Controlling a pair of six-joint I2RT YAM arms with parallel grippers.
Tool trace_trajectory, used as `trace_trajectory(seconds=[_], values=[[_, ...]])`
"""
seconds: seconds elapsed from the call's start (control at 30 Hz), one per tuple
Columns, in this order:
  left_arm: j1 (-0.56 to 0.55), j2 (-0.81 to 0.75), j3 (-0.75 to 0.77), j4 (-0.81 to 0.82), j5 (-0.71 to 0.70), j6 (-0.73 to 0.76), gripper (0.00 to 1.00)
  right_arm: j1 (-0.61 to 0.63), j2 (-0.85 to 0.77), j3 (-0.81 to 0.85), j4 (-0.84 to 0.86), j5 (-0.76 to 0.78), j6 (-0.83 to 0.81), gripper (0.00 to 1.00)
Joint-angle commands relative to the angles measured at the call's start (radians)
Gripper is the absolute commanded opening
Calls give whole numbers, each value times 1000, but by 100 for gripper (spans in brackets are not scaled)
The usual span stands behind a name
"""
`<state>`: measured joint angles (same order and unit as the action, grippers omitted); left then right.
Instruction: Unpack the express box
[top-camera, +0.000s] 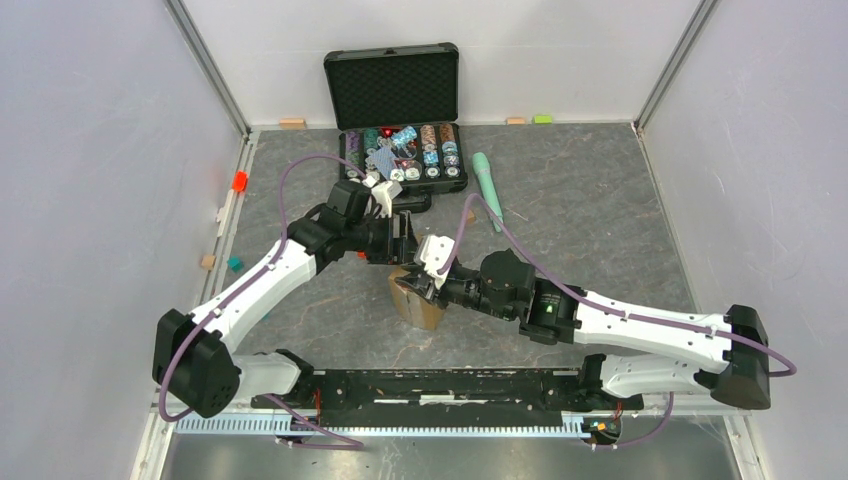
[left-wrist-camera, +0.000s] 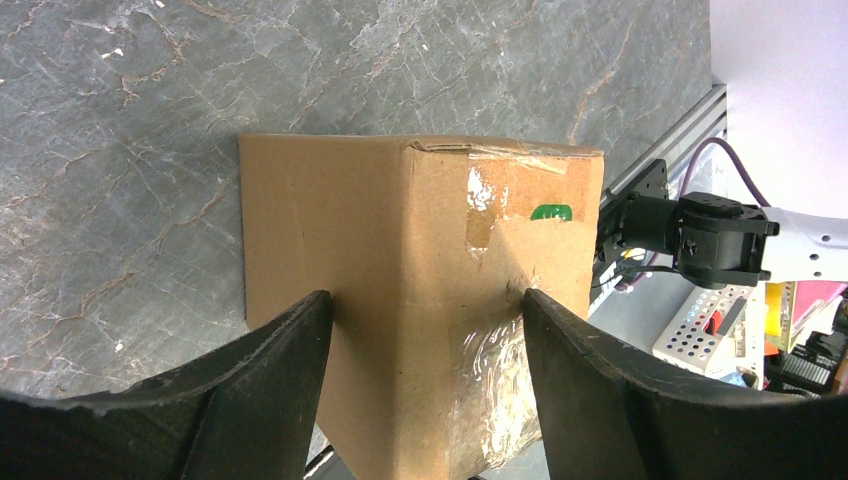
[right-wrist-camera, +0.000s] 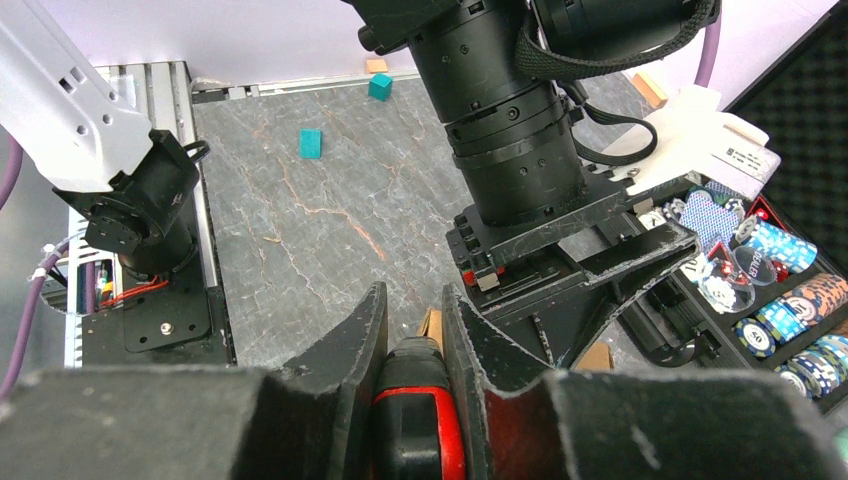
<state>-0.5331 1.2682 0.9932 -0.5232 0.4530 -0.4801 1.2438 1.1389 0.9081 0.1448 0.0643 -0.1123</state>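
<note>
The express box (top-camera: 418, 305), a small brown carton with glossy tape, is held tilted above the grey table just ahead of the arm bases. In the left wrist view the express box (left-wrist-camera: 400, 240) fills the middle, one corner edge facing the camera, with a green mark near its top. My left gripper (top-camera: 404, 252) (left-wrist-camera: 427, 297) straddles that corner, and both black fingertips (left-wrist-camera: 300, 320) press against the cardboard faces. My right gripper (top-camera: 428, 283) (right-wrist-camera: 412, 292) is shut on a black and red knife-like tool (right-wrist-camera: 420, 400). The tool's front end points at a sliver of the carton (right-wrist-camera: 431, 323) right below the left gripper.
An open black case of poker chips (top-camera: 345, 95) stands at the back. A mint green cylinder (top-camera: 487, 185) lies to its right. Small blocks sit along the left wall: orange (top-camera: 239, 181), teal (top-camera: 234, 263), wooden (top-camera: 207, 262). Two teal blocks (right-wrist-camera: 311, 143) show in the right wrist view.
</note>
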Motion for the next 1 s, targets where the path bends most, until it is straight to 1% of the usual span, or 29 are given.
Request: trace_trajectory(seconds=[0.0, 0.27, 0.47, 0.97], values=[[-1, -5, -28, -9, -11, -25, 75, 9, 29, 11, -80, 33, 19, 0], [-3, -16, -37, -9, -13, -28, 74, 9, 35, -15, -88, 27, 73, 0], [-2, -16, -38, -9, -17, -30, 74, 9, 35, -3, -109, 31, 93, 0], [-3, -9, -39, -34, -40, -7, 73, 19, 30, 36, -143, 12, 84, 0]])
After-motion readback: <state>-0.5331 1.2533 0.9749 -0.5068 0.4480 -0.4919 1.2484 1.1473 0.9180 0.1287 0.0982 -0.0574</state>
